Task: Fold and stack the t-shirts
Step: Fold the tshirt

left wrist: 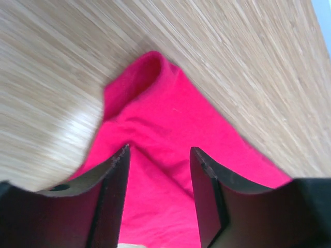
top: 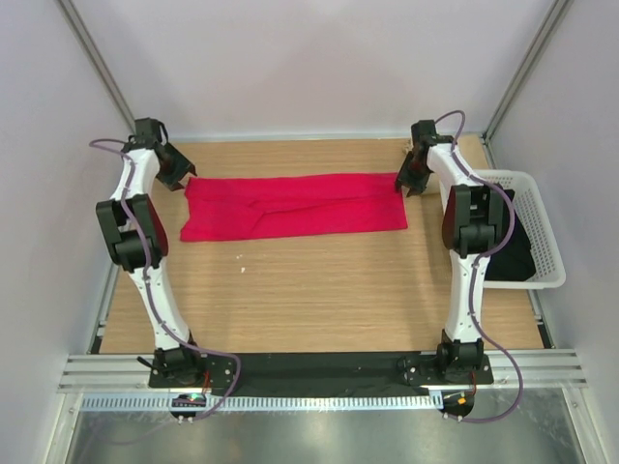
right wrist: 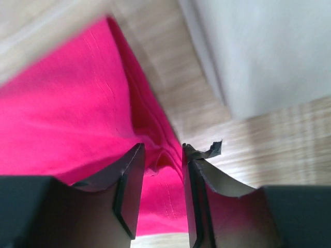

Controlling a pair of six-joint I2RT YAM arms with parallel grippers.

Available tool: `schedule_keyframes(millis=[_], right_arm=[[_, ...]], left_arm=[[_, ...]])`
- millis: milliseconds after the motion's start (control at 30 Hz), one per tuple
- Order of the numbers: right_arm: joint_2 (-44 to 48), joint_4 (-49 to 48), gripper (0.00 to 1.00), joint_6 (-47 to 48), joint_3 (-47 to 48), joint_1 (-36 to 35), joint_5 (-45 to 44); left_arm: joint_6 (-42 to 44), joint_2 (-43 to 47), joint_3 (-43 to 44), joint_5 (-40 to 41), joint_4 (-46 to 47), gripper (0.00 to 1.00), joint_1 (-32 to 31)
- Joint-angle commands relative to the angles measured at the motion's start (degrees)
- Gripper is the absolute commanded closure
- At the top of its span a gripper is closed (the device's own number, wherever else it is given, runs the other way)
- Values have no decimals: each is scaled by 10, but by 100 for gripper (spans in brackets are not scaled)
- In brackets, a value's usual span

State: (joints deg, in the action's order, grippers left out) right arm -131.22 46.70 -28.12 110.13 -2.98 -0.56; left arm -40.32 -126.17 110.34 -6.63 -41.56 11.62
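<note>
One crimson t-shirt [top: 295, 206] lies folded into a long flat band across the far half of the wooden table [top: 319, 300]. My left gripper [top: 182, 179] hovers at its left end. In the left wrist view that gripper [left wrist: 160, 150] is open, and the red cloth [left wrist: 155, 113] lies flat below the gap. My right gripper [top: 406, 184] sits at the shirt's right end. Seen from the right wrist, it [right wrist: 163, 147] is open too, and a small raised fold of the shirt [right wrist: 67, 103] stands between its fingers without being pinched.
A white lattice basket [top: 548, 237] stands at the right table edge behind the right arm, with a dark cloth [top: 511, 242] inside. White walls close in the back and sides. A torn scrap of tape [right wrist: 213, 150] hangs off the right gripper's finger.
</note>
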Motion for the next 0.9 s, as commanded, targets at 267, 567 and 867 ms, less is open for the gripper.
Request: schedule_keyframes(millis=[267, 567, 867], right_arm=[[80, 17, 53, 60, 8, -97, -49], [37, -15, 52, 16, 5, -168, 21], [89, -27, 51, 31, -66, -168, 26]], left_arm=[[11, 247, -216, 37, 12, 53, -30], [10, 291, -363, -16, 24, 51, -58], [19, 263, -373, -15, 41, 56, -64]])
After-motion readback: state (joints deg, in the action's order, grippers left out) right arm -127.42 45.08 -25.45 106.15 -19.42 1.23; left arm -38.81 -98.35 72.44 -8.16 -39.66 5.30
